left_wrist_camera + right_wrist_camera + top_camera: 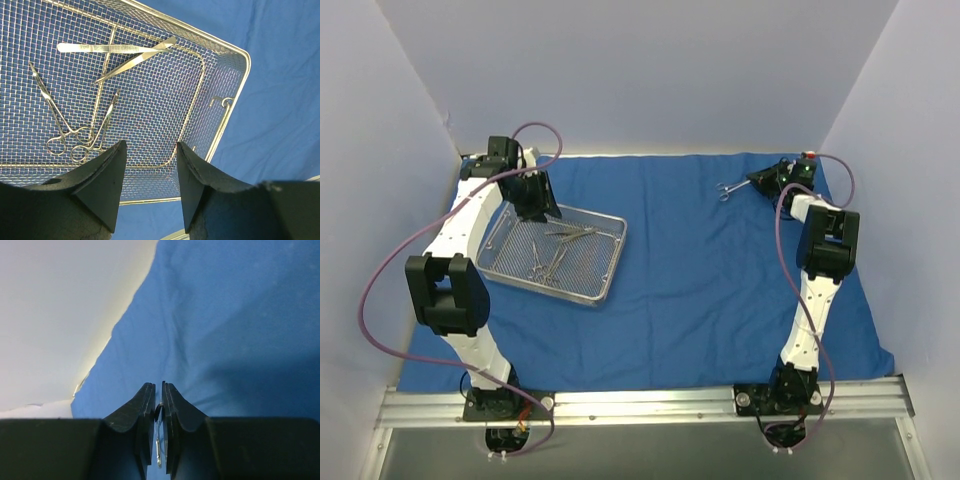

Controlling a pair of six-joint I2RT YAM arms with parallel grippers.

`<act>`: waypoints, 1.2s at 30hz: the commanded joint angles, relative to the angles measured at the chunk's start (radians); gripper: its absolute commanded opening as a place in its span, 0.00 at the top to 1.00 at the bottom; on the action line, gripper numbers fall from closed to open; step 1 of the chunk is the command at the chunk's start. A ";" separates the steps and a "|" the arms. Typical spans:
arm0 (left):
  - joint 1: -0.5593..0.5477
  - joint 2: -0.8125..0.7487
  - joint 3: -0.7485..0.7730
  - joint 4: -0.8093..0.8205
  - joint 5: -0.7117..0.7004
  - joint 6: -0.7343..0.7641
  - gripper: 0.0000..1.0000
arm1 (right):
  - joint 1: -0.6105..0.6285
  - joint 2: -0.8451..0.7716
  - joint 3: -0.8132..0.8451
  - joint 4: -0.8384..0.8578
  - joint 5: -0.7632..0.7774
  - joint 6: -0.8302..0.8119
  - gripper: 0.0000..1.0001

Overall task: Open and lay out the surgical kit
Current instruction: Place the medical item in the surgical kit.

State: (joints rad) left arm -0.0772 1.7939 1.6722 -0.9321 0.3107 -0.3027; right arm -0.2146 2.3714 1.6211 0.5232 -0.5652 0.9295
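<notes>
The royal-blue cloth [720, 290] lies spread flat over the table. The silver wire-mesh tray [610, 262] sits on it at the left and holds two ring-handled instruments [542, 262], tweezers and a scalpel handle. My left gripper [535, 200] is open and empty above the tray's far-left end. In the left wrist view it [150, 150] hovers over the tray [235, 95], with ring-handled instruments [55, 112] and tweezers [107, 48] ahead. My right gripper [758, 181] is at the far right, shut on a ring-handled instrument [728, 188]. In the right wrist view, thin steel [159, 442] shows between the shut fingers [145, 400].
White walls enclose the table on the left, back [640, 80] and right. The cloth's far edge [107, 342] meets the back wall just beyond my right gripper. A metal rail [650, 405] with both arm bases runs along the near edge.
</notes>
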 commanded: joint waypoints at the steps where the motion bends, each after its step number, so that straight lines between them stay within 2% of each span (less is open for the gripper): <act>1: 0.007 0.012 0.030 0.001 -0.004 0.014 0.47 | -0.003 -0.003 0.013 -0.041 0.036 -0.041 0.87; 8: 0.007 0.010 0.026 0.006 -0.004 0.014 0.46 | -0.002 -0.038 -0.030 -0.098 0.102 -0.061 0.73; 11: 0.007 0.009 0.026 0.006 -0.004 0.014 0.46 | 0.000 -0.046 -0.040 -0.124 0.110 -0.075 0.65; 14: 0.007 0.009 0.023 0.007 -0.002 0.014 0.46 | 0.000 -0.060 -0.046 -0.153 0.120 -0.086 0.52; 18: 0.008 0.007 0.020 0.006 -0.007 0.013 0.44 | -0.002 -0.078 -0.029 -0.224 0.166 -0.110 0.41; 22: 0.008 -0.001 0.021 0.007 -0.009 0.011 0.43 | -0.003 -0.072 0.065 -0.435 0.269 -0.164 0.36; 27: 0.010 -0.010 0.014 0.003 -0.025 0.011 0.43 | -0.012 -0.106 0.115 -0.518 0.369 -0.195 0.33; 31: 0.011 -0.008 0.026 -0.037 -0.102 0.028 0.41 | -0.014 -0.196 0.137 -0.675 0.468 -0.212 0.33; 36: 0.011 0.033 0.018 -0.097 -0.289 0.080 0.40 | 0.076 -0.281 0.172 -0.759 0.375 -0.253 0.35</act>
State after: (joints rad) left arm -0.0761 1.8133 1.6722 -0.9768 0.1604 -0.2676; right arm -0.2066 2.2208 1.7271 -0.1112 -0.1886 0.7399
